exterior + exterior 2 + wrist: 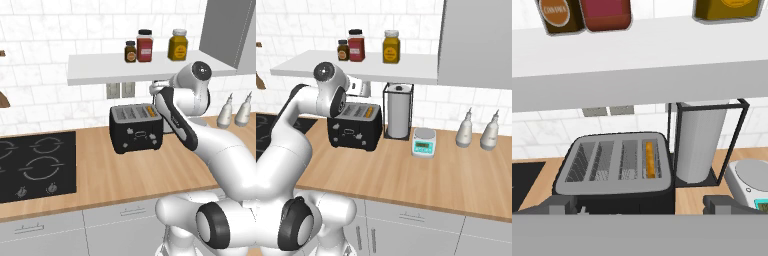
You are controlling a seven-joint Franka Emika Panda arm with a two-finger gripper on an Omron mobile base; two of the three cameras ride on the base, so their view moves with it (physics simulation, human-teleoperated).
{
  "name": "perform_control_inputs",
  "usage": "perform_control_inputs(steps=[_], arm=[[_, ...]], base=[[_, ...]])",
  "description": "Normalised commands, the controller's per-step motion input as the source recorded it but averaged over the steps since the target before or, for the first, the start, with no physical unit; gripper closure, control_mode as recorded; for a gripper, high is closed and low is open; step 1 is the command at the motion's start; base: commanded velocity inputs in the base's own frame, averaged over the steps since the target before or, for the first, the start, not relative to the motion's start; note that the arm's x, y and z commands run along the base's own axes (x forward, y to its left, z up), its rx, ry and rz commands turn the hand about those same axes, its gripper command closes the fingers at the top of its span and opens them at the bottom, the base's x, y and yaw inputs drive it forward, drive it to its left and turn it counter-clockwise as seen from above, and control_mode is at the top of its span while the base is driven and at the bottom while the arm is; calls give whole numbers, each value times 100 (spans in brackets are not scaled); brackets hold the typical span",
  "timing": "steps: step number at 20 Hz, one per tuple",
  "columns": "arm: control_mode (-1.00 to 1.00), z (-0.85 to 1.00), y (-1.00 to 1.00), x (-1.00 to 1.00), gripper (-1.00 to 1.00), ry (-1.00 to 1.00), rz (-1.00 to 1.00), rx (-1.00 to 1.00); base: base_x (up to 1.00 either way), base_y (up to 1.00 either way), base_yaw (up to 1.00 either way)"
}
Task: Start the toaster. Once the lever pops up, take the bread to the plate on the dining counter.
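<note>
The pincer [640,205] stands wide open and empty, hovering above and in front of the toaster [614,172] on the worktop [125,175]. The bread [649,159] sits down in the rightmost slot beside the paper towel roll [699,145]. Judging from this, the toaster is started: waiting for the lever to pop up, then carrying the toast to the plate, remain

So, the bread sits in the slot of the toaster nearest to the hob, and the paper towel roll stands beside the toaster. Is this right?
Not quite. The bread sits in the slot of the toaster farthest from the hob, the one next to the paper towel roll. The hand view shows this plainly. The roll does stand beside the toaster.
</note>
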Motion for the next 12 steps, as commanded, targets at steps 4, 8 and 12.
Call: perform_control_inputs(steps=[4,8,12], arm=[[-100,0,0,0,-100,0,0,0],[-100,0,0,0,-100,0,0,0],[-100,0,0,0,-100,0,0,0]], base=[[0,0,0],[0,0,0],[0,0,0]])
